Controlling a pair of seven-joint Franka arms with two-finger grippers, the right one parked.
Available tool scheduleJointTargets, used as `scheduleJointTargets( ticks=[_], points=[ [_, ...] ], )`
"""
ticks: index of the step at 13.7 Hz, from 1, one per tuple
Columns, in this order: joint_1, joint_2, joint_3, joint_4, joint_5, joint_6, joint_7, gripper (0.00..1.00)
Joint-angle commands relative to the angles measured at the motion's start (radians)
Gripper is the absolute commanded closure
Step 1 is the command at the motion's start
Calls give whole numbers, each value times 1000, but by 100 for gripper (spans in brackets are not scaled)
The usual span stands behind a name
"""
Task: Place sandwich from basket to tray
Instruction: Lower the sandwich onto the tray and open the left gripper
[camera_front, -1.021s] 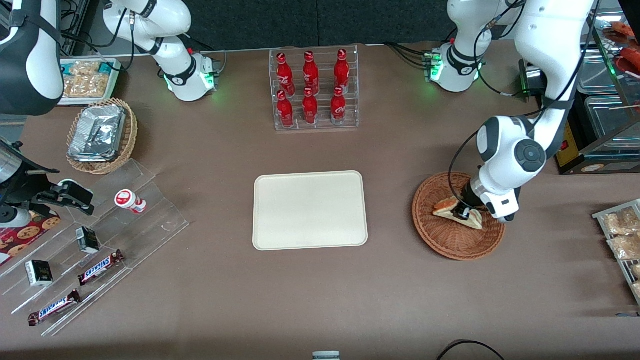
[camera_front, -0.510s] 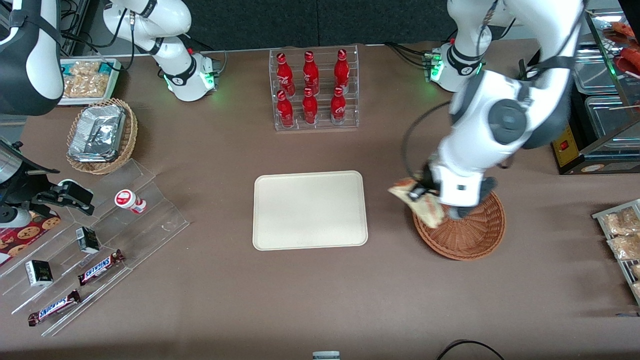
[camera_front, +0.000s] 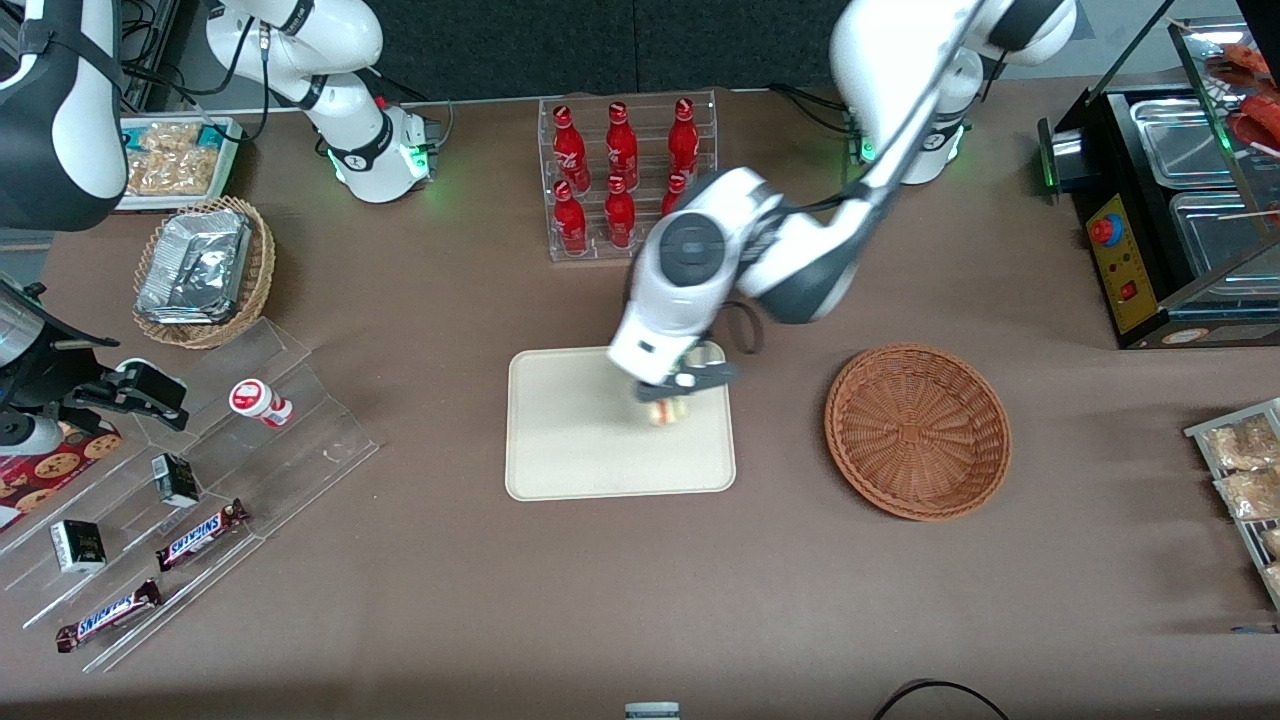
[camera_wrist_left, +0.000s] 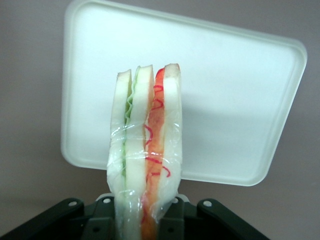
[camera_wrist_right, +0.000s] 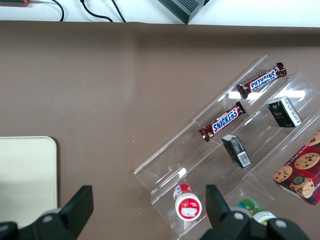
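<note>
Bottles (camera_front: 620, 175) of red cola stand in a clear rack farther from the front camera than the tray (camera_front: 570, 450), and the working arm reaches down across one corner of that rack. Its gripper (camera_front: 668, 398) hangs over the tray, toward the edge nearest the rack, clamped on the sandwich (camera_wrist_left: 145, 155), which stands on end above the tray in clear wrap. The round basket sits just beside the tray with nothing in it. Toward the parked arm's end lie stepped clear shelves (camera_front: 300, 440) with two Snickers bars (camera_wrist_right: 223, 121), small dark boxes (camera_front: 77, 545) and a red-capped pot (camera_front: 260, 402); a tan basket of foil packs (camera_front: 200, 268) sits near them. Brown cloth covers the table (camera_front: 450, 600). A metal warmer (camera_front: 1180, 230) stands toward the working arm's end.
</note>
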Motion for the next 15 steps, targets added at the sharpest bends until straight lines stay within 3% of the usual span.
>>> scheduleJointTargets(
  ticks=[1,3,8,9,11,15],
  points=[
    [-72,167,14,161,94,0,30,99],
    [-89,251,14,216,112,10,47,95],
    [-89,321,19,221,161,100,112,89],
    [-89,324,19,221,161,106,112,79],
    [-86,321,19,218,161,105,109,1],
    [-32,232,16,219,155,2,113,0]
  ],
)
